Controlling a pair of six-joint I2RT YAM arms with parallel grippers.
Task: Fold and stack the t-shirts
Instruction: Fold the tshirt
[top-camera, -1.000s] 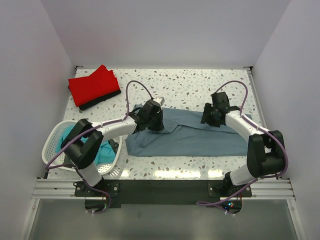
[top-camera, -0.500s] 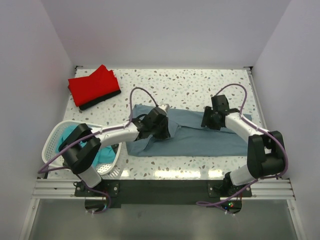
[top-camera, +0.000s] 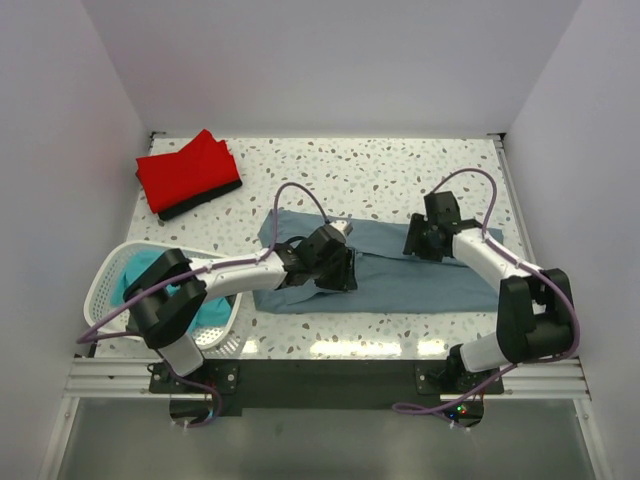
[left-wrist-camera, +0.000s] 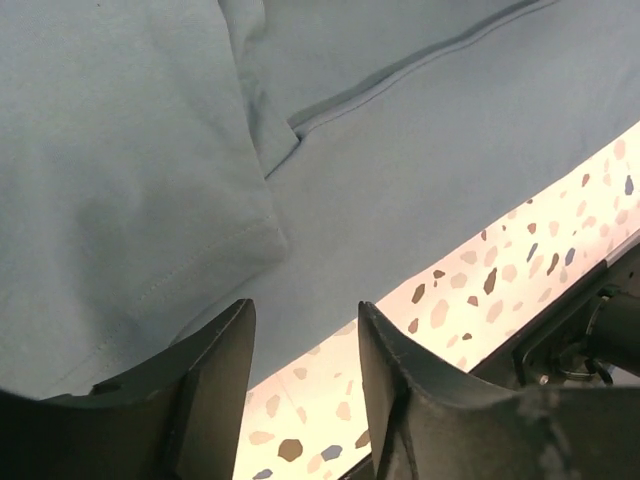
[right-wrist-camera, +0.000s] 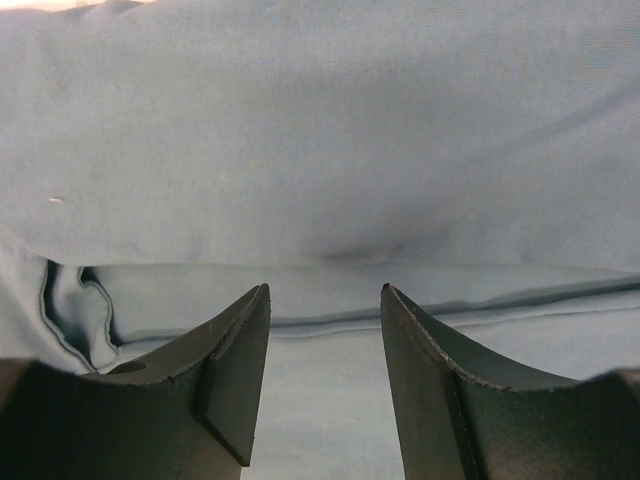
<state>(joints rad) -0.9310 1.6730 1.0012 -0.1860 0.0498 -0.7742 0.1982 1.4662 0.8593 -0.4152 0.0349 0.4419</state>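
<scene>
The slate grey-blue t-shirt (top-camera: 420, 282) lies flat mid-table as a long band, its left part folded over the body. My left gripper (top-camera: 341, 270) hovers over that folded part near the shirt's front edge. In the left wrist view the left gripper (left-wrist-camera: 305, 305) is open with nothing between its fingers, above the shirt (left-wrist-camera: 400, 150). My right gripper (top-camera: 418, 241) is over the shirt, in from its back edge. It (right-wrist-camera: 325, 288) is open over a fold line of the shirt (right-wrist-camera: 320, 150). A folded red t-shirt (top-camera: 188, 170) rests on a black one (top-camera: 203, 203) at the back left.
A white lattice basket (top-camera: 99, 283) stands at the near left with a teal t-shirt (top-camera: 213, 308) inside; my left arm reaches across above it. The speckled table top (top-camera: 370, 175) shows behind the shirt. Walls close in on both sides.
My left gripper carried the shirt's left edge rightward and toward the near side, laid it over the body, then opened and let go. The right gripper barely moved.
</scene>
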